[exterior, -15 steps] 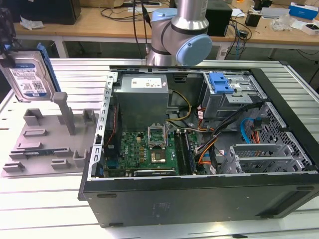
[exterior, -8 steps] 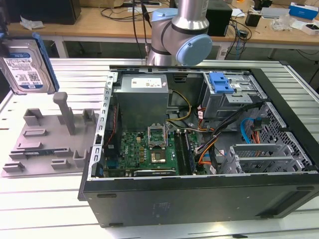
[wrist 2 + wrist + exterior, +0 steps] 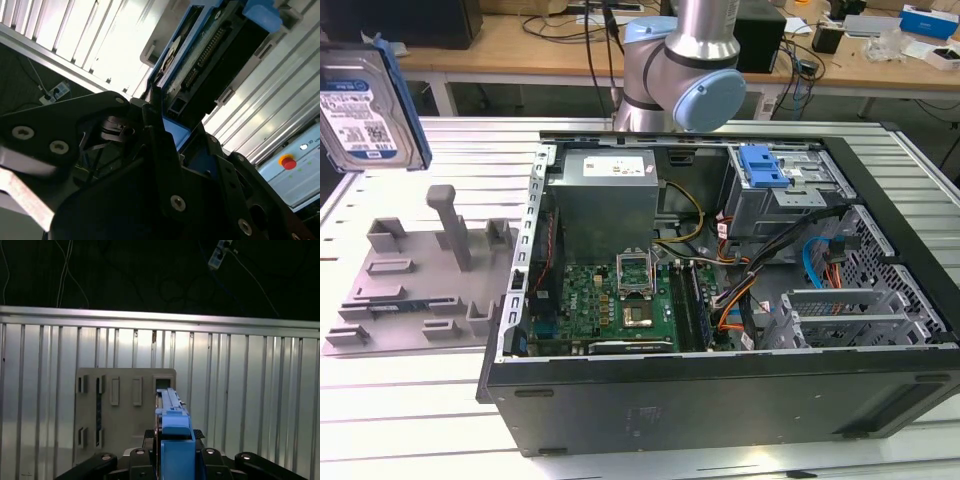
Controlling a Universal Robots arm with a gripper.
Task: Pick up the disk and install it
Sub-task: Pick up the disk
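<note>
Disk [image 3: 365, 105] aloft, upper left of exterior view. Gripper [image 3: 175, 460] clenched on its blue carrier. Grey fixture plate [image 3: 410, 290] lower left on bench [image 3: 400, 420]; open computer case [image 3: 720, 300] centre-right.

The disk [image 3: 365, 105] is a flat, rectangular silver hard drive with a white-and-blue label, framed by a bright blue plastic carrier [image 3: 176, 442]. In the exterior view it hangs in the air at the exterior view's left. It stands on edge and is slightly tilted, with its label face toward the camera, well apart from the open computer case [image 3: 720, 300]. In the first wrist view it is seen edge-on as a narrow strip, its carrier clamped between the black fingers of the gripper [image 3: 174, 436]. In the second wrist view its dark connector side shows.
</note>
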